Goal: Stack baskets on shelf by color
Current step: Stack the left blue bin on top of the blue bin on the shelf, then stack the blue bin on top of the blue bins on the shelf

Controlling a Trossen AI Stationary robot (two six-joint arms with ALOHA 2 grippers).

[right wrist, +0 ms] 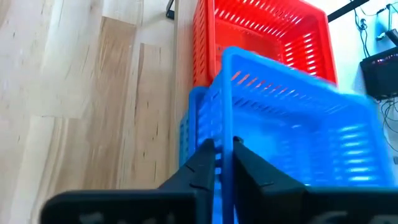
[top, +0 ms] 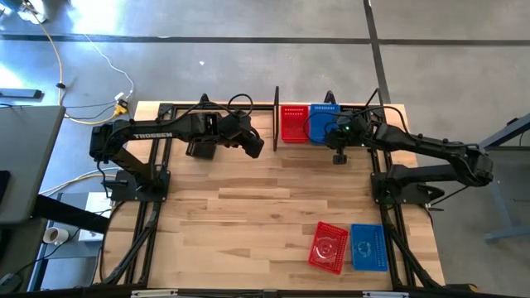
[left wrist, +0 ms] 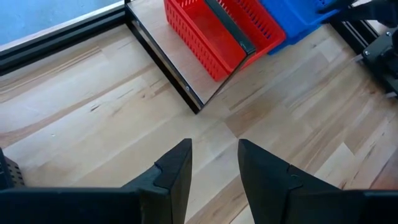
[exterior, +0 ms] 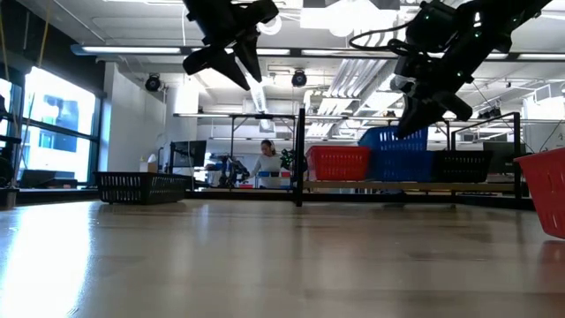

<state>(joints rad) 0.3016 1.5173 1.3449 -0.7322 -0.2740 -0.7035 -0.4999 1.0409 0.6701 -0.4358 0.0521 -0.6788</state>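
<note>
The right gripper (right wrist: 224,155) pinches the near wall of the upper blue basket (right wrist: 292,134), which sits tilted, partly nested in a second blue basket (right wrist: 196,134) on the shelf (top: 276,116), beside a red basket (right wrist: 261,37) lying just beyond the jaws. Risk: released while tilted, the upper basket may jam askew or slide off. The left gripper (left wrist: 214,168) hovers with jaws parted and empty. All the baskets appear empty; one red basket (top: 329,246) and one blue basket (top: 368,247) await on the table (top: 248,199).
</note>
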